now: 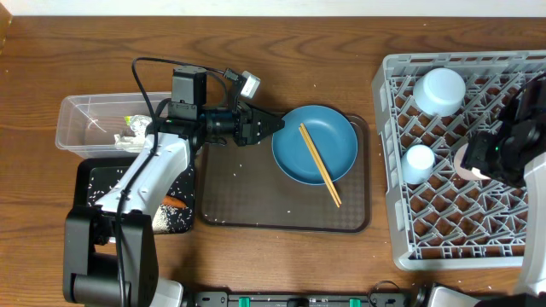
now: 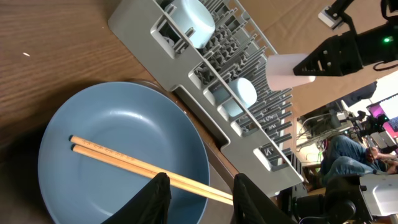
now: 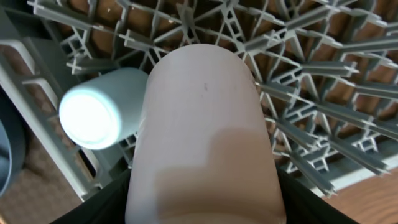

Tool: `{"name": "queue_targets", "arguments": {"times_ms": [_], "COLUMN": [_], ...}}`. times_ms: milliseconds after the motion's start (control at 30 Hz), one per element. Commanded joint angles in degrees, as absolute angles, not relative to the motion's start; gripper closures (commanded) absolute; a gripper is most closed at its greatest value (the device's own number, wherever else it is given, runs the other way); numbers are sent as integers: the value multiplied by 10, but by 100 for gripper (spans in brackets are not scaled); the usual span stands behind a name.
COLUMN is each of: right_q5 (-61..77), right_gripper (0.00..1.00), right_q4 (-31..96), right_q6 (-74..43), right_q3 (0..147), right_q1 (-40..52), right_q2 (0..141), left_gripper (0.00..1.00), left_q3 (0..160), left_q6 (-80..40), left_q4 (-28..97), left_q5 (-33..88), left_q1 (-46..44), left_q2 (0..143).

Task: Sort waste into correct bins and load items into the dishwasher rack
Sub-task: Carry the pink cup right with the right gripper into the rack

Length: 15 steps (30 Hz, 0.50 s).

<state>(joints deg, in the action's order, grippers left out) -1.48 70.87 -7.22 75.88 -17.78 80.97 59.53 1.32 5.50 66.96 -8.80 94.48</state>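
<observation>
left gripper (image 2: 200, 188) lined up on the chopsticks (image 2: 124, 160), right gripper (image 3: 202, 208) holding the pink cup (image 3: 205, 124)
Left jaws sat partly open, nothing pinched; the chopsticks lay on the plate (image 2: 137, 118), near ends below the fingertips, long axis slanting ahead and sideways, not square to the jaws. Closing that near the ends, I reckon they'd scissor apart or skate across the slick plate. Right jaws were spread wide around the cup, which pointed down over the rack (image 3: 311, 62)

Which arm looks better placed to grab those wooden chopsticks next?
Left: its jaws stand open at the pair of wooden chopsticks on the large blue round plate. The right jaws hold the small pink cup over the grey plastic rack.
</observation>
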Motion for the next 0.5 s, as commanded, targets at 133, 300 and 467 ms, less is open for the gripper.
{"name": "queue_targets", "arguments": {"times_ms": [133, 300, 467], "right_q5": [31, 35, 46], "right_gripper": [70, 69, 66], "right_q4": [696, 695, 687], "right_q6": [-81, -81, -81], "right_q3": [752, 752, 752], "right_q1": [-179, -179, -174], "right_q2": [850, 879, 893], "left_gripper": [64, 64, 64], "left_q3": [592, 592, 592], "left_q6": [15, 15, 15], "left_q4": [55, 55, 55], "left_q5": [663, 663, 663], "left_q1": [-89, -89, -89], "left_q2": [943, 943, 943]}}
